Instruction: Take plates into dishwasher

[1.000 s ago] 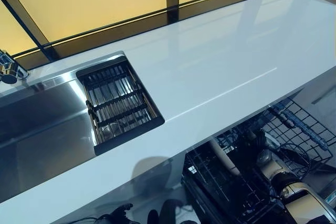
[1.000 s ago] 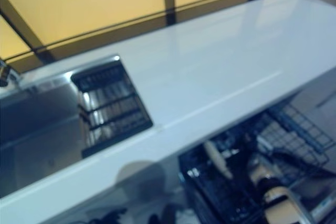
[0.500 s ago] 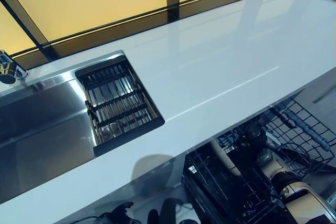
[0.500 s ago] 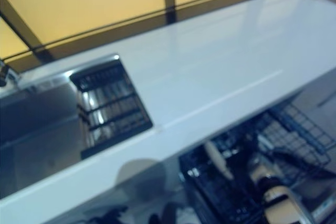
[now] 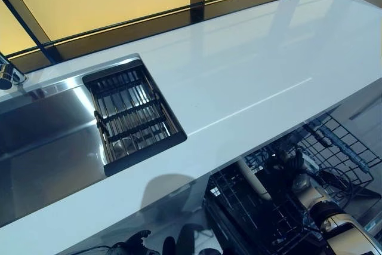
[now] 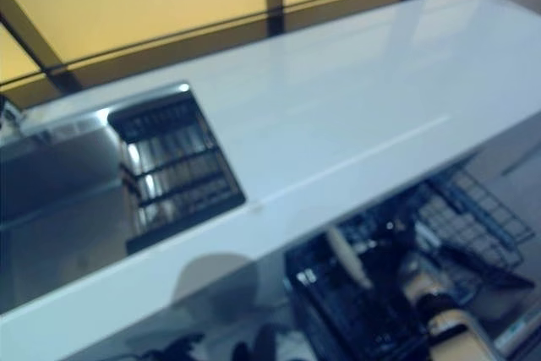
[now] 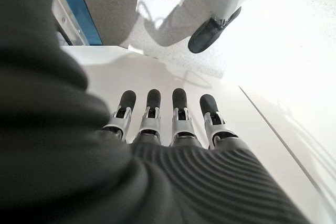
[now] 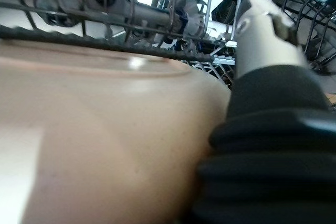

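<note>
No text, label, number or sign can be read in any of the views. The white counter [image 5: 250,70], the sink's dark drain rack [image 5: 132,117], the dishwasher rack [image 5: 334,153] and the beige plate [image 8: 105,140] carry no legible print.
</note>
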Available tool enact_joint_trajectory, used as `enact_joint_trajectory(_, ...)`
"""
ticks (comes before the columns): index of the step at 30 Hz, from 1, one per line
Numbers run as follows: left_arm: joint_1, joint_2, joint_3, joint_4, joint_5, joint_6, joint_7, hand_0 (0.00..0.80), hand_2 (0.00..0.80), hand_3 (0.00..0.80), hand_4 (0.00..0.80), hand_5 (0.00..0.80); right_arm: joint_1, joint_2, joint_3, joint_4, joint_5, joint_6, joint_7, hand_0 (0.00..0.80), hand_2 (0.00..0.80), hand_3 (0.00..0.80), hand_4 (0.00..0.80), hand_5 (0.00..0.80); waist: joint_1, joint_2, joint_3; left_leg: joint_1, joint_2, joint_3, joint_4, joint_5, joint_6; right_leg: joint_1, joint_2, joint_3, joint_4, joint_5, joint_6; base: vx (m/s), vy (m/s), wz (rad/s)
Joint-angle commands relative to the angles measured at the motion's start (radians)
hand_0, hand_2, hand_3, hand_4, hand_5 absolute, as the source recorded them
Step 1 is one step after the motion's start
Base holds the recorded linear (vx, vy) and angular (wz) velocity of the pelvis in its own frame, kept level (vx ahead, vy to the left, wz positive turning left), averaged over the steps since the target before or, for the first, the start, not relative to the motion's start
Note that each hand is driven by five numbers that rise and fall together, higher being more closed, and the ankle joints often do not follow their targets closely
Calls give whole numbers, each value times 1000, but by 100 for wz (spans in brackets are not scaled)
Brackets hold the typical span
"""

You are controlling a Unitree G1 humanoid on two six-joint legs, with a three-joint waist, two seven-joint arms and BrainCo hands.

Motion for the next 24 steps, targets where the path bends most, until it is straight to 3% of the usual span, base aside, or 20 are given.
enact_joint_trajectory(1, -3, 12, 21, 7, -20, 1, -7, 0, 0, 0, 0, 0, 80, -61, 3, -70, 37, 55, -40, 0, 0, 0, 0, 0, -28, -10, -8, -31, -13, 53, -3, -16, 22, -42, 10, 36, 117, -77, 38, 19, 0, -6)
enact_joint_trajectory(12, 55, 3, 104, 3, -7, 1, 17, 0, 0, 0, 0, 0, 273, -101, -160, -475, -22, 27, -108, 0, 0, 0, 0, 0, -78, -38, -12, -23, 4, 74, -3, -23, 22, -40, 24, 73, 109, -80, 38, 16, 13, -9)
enact_joint_trajectory(24, 117, -35, 153, 29, 21, -18, 32, 0, 0, 0, 0, 0, 428, -140, -346, -758, -86, -9, -150, 0, 0, 0, 0, 0, -119, -54, -51, 13, 14, 102, -3, -42, 20, -13, 25, 93, 105, -95, 39, 34, 27, -9)
